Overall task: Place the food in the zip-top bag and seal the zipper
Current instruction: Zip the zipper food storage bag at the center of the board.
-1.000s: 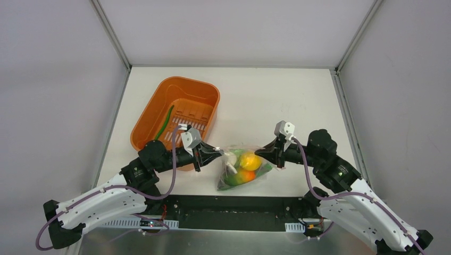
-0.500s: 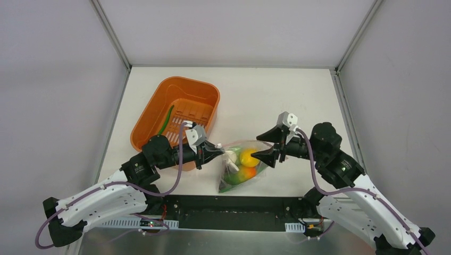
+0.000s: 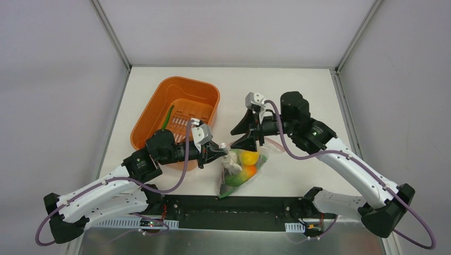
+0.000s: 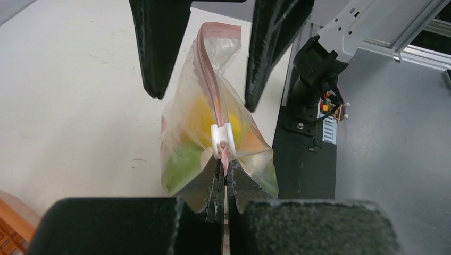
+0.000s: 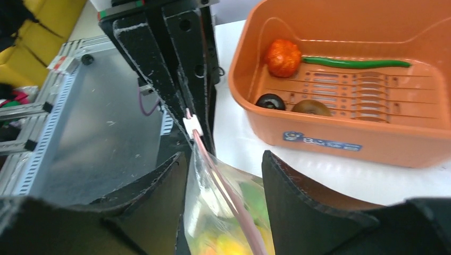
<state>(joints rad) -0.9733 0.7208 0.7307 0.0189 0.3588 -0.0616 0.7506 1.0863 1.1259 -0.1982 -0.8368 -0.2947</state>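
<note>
The left jaws pinch shut on the thin pink zipper strip (image 4: 206,69) of the clear crinkly zip-top bag (image 3: 242,167), just behind its white slider (image 4: 222,141). The right jaws gape empty astride that strip. Sealing now risks stranding food: the right wrist view shows an orange round fruit (image 5: 283,57) and long green pod (image 5: 356,62) in the orange plastic basket (image 5: 372,138) beyond those jaws.

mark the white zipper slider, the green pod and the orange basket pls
white slider (image 4: 222,141), left wrist view, middle of the clip.
green pod (image 5: 356,63), right wrist view, halfway along its length.
orange basket (image 5: 393,138), right wrist view, near outer wall.
</note>
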